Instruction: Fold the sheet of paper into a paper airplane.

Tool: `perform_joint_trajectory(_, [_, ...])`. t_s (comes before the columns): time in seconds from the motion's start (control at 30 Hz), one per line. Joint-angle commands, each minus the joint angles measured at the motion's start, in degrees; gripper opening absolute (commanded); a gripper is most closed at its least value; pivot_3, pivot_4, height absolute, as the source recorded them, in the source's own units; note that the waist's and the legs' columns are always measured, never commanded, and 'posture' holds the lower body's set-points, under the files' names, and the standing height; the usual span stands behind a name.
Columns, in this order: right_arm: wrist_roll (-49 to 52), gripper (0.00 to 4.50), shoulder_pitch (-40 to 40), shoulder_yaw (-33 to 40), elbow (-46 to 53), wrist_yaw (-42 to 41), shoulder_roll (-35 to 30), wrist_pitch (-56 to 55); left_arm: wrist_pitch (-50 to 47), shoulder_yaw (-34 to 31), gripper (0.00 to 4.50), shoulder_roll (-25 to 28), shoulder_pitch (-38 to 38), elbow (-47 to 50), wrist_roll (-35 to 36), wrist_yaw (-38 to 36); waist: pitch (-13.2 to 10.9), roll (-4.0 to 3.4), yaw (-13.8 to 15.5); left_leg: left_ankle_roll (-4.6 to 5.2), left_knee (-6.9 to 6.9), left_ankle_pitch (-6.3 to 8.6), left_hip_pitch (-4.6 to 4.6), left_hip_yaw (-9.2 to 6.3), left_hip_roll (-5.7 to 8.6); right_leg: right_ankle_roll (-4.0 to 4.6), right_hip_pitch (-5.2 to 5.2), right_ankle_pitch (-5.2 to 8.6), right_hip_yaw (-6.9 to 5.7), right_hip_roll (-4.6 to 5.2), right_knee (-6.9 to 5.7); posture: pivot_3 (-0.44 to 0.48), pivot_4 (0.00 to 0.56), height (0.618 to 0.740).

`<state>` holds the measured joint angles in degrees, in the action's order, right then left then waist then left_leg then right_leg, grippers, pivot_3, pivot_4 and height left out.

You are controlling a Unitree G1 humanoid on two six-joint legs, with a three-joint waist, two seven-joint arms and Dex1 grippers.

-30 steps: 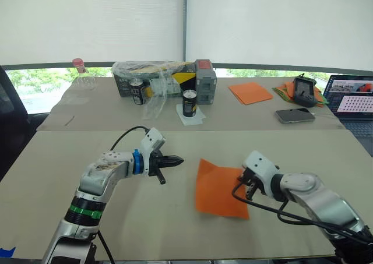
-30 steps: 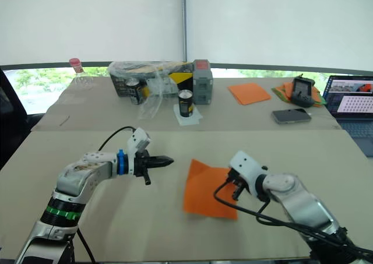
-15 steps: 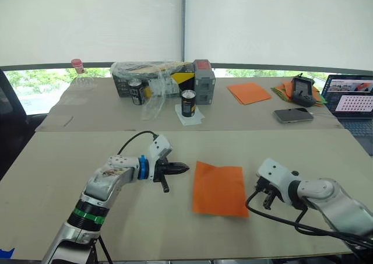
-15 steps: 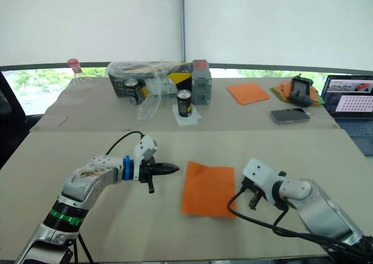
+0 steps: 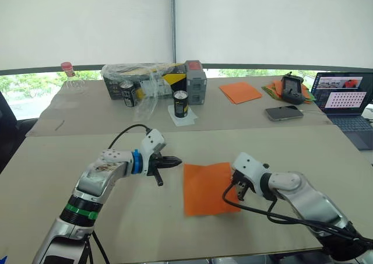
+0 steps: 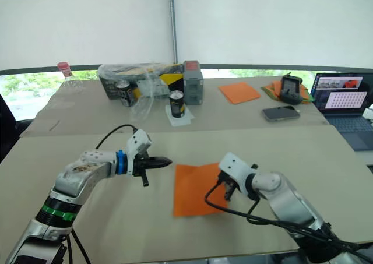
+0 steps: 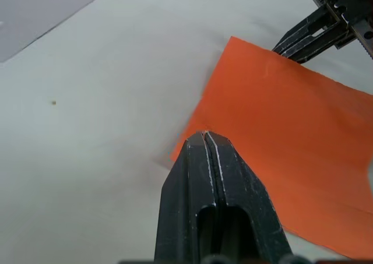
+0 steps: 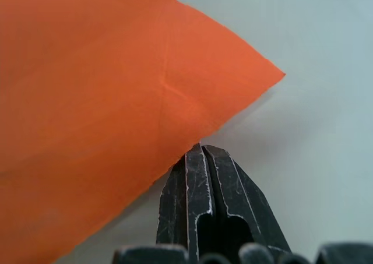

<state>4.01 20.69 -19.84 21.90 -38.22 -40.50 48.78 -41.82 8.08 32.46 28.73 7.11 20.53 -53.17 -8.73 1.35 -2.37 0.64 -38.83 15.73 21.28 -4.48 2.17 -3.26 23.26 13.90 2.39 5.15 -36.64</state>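
The left gripper (image 5: 172, 159) has its two black fingers pressed together, empty, its tip just beside the left edge of the flat bright orange sheet of paper (image 5: 205, 187) on the pale table (image 5: 280, 147). The right gripper (image 5: 240, 189), fingers also pressed together, meets the sheet's right edge. The right wrist view shows a faint crease near the sheet's corner (image 8: 274, 74). No writing is readable.

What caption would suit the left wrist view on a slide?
Closed left gripper pointing at the edge of the flat orange sheet of paper, the right gripper at its far side.
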Motion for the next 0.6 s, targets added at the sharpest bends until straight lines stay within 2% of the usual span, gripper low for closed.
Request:
perform_joint_trajectory(0.03, [-0.50,0.07,1.45,-4.10,-1.60,-1.62,2.58,-0.98,-1.08,-1.31,0.00,0.28,-0.52,3.90,1.50,0.95,0.00,0.00,-0.04,0.00,0.00,0.00,0.00,0.00,0.00,0.00,0.00,0.00,0.00,-0.01,-0.01,0.000,0.150,0.740])
perform_joint_trajectory(0.37, [-2.13,0.07,1.66,-5.21,-0.64,-1.51,4.90,2.22,-2.38,1.19,0.00,-0.57,-1.81,7.01,1.61,2.36,0.00,-0.01,0.06,-0.01,0.01,0.00,-0.07,-0.01,-0.01,0.01,0.01,0.00,0.01,0.00,-0.09,0.000,0.150,0.740])
perform_joint_trajectory(0.5, [-3.00,0.07,3.08,-2.07,3.31,-1.62,0.99,5.49,-2.62,2.55,0.00,-1.33,-2.38,7.68,2.11,2.36,0.00,-0.01,0.44,-0.01,0.01,0.00,-0.06,0.00,0.04,0.01,0.01,0.01,0.02,0.07,-0.07,0.000,0.150,0.740])
perform_joint_trajectory(0.6, [-2.42,0.07,3.09,-0.40,7.22,-4.05,-4.58,8.19,-2.39,3.14,0.00,-1.53,-2.52,7.62,2.18,2.26,-0.03,-0.05,1.17,-0.01,0.00,0.00,0.09,0.00,0.12,0.00,0.13,0.01,0.02,0.13,-0.06,0.000,0.150,0.740])
